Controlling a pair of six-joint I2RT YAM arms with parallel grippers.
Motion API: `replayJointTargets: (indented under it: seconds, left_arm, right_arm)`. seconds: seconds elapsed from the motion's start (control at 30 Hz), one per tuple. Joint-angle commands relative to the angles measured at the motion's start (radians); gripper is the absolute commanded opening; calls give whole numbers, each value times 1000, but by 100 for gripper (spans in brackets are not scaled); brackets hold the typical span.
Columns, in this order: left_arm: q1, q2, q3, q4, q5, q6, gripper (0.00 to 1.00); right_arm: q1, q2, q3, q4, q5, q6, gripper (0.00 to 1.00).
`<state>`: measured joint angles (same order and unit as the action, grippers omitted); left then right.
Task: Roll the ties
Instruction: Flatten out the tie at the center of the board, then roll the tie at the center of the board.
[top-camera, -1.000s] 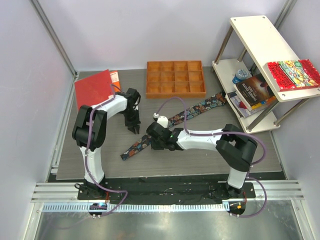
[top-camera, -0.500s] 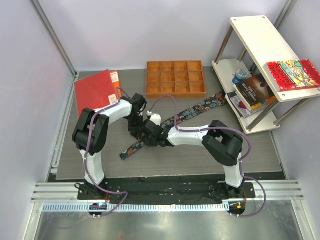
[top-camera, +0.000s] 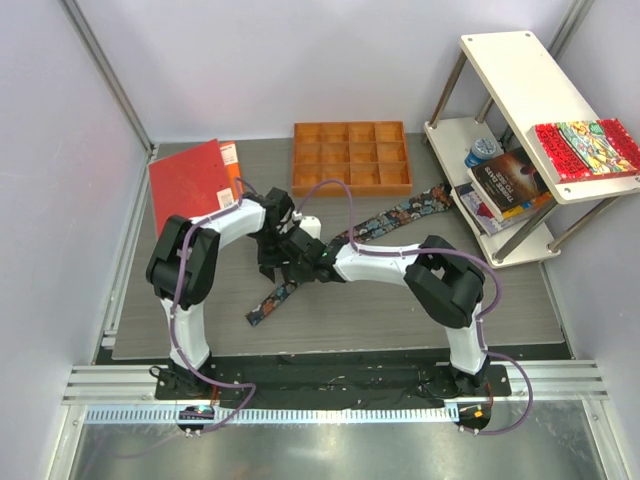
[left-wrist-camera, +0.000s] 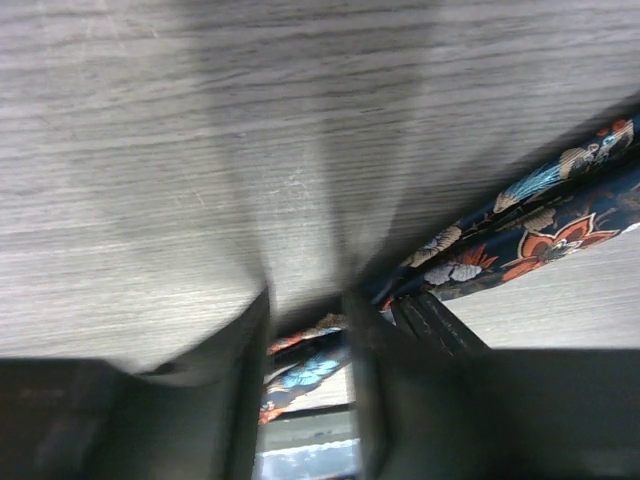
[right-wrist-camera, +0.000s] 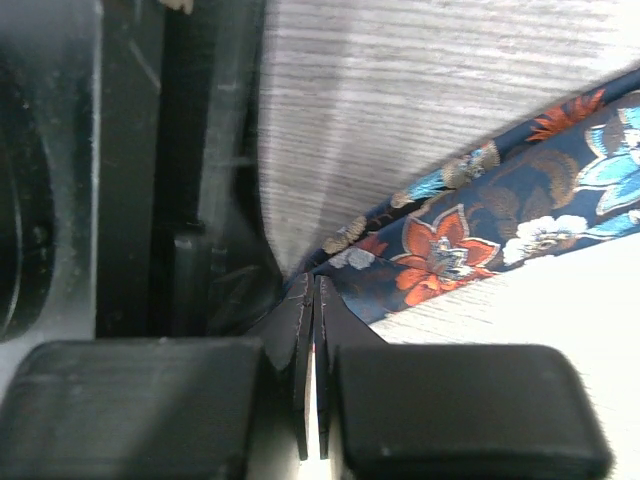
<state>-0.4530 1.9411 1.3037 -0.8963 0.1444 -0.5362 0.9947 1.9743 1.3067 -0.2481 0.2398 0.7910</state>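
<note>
A grey wood-grain counter (top-camera: 400, 310) carries an orange wooden tray (top-camera: 350, 187) of small compartments at the far middle. At the far left lies a red folder (top-camera: 187, 178), with an orange booklet (top-camera: 230, 158) just beside its right edge. A white shelf unit (top-camera: 510, 70) stands at the right. A red patterned book (top-camera: 586, 147) lies on one shelf; below it, a stack of books (top-camera: 508, 182) sits beside a blue round tin (top-camera: 484, 151).

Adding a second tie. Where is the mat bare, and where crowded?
Bare: the mat's right front, between the right arm and the shelf; also the left strip between the red folder and the near edge. Crowded: the middle, where left end effector and right end effector meet at the tie.
</note>
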Motion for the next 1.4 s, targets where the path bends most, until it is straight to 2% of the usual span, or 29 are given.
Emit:
replayJointTargets:
  seconds: [0.0, 0.13, 0.33, 0.4, 0.57, 0.67, 0.8, 0.97, 1.1, 1.37]
  left_arm:
    - [39, 10, 35, -47, -49, 25, 45]
    - [86, -105, 31, -85, -92, 19, 63]
    - [128, -352, -124, -76, -175, -60, 68]
    - [131, -476, -209, -69, -192, -116, 67]
    - [131, -771, -456, 0, -190, -251, 56]
    - [128, -879, -573, 40, -172, -344, 49]
    - [85, -1017, -624, 43, -215, -432, 47]
    - [60, -1074, -695, 54, -238, -502, 44]
    - [45, -1065, -731, 105, -215, -507, 45]
    - [-41, -1044, -753, 126, -269, -559, 48]
  right_arm:
    - [1, -83, -27, 3, -22, -13, 5]
    - [2, -173, -72, 3, -51, -7, 6]
    - [1, -259, -116, 0, -76, 20, 6]
    - [2, -276, -124, 0, -91, 37, 6]
    - [2, -302, -155, 7, -97, 71, 6]
    - [1, -311, -173, 12, -97, 80, 6]
    - [2, -327, -185, 12, -100, 93, 7]
    - [2, -348, -214, 12, -94, 100, 6]
    - [1, -368, -239, 12, -85, 103, 6]
    - [1, -368, -262, 17, -62, 106, 6]
